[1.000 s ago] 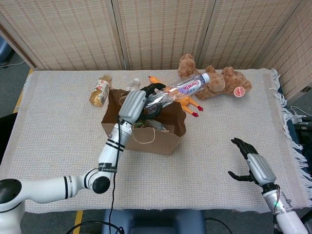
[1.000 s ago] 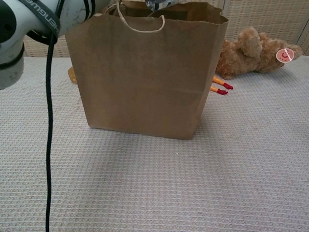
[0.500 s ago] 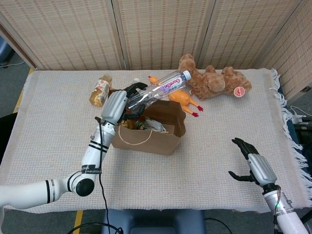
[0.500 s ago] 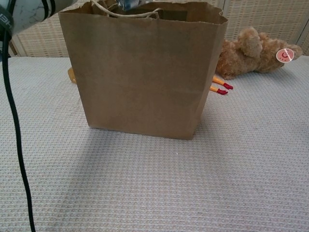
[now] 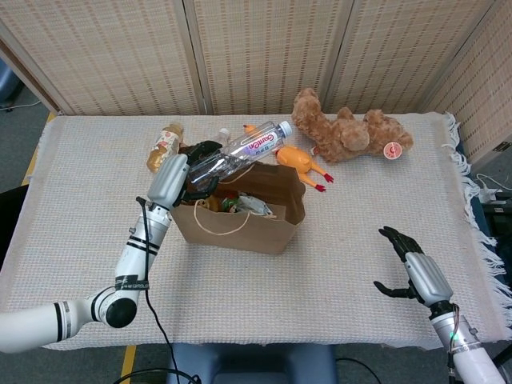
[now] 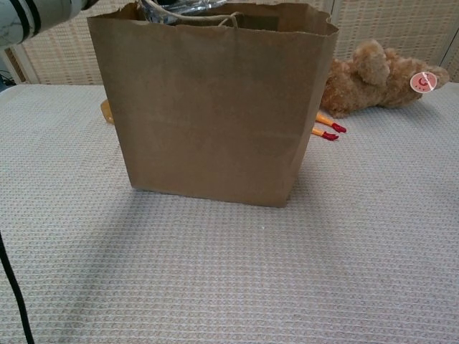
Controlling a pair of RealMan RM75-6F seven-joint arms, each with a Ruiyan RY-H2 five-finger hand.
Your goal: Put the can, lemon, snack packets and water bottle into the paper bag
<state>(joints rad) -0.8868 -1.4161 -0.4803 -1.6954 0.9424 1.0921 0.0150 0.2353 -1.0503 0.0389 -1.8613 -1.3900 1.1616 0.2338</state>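
Note:
The brown paper bag (image 5: 280,224) stands open at mid table, filling the chest view as paper bag (image 6: 215,107). My left hand (image 5: 182,178) grips the base end of the clear water bottle (image 5: 244,152), which lies tilted over the bag's far left rim, cap pointing up right. The bottle's bottom shows at the bag's top edge as water bottle (image 6: 176,7). Snack packets (image 5: 240,205) lie inside the bag. My right hand (image 5: 416,268) hangs open at the near right, holding nothing. No can or lemon is visible.
A brown teddy bear (image 5: 352,132) lies at the back right, also seen as teddy bear (image 6: 380,79). An orange rubber chicken (image 5: 300,164) lies behind the bag. A tea bottle (image 5: 164,148) rests at the back left. Folding screens close off the rear.
My left hand has drawn leftward with the bottle; the bottle swung left, now crossing the bag's left rim. The right hand has not moved.

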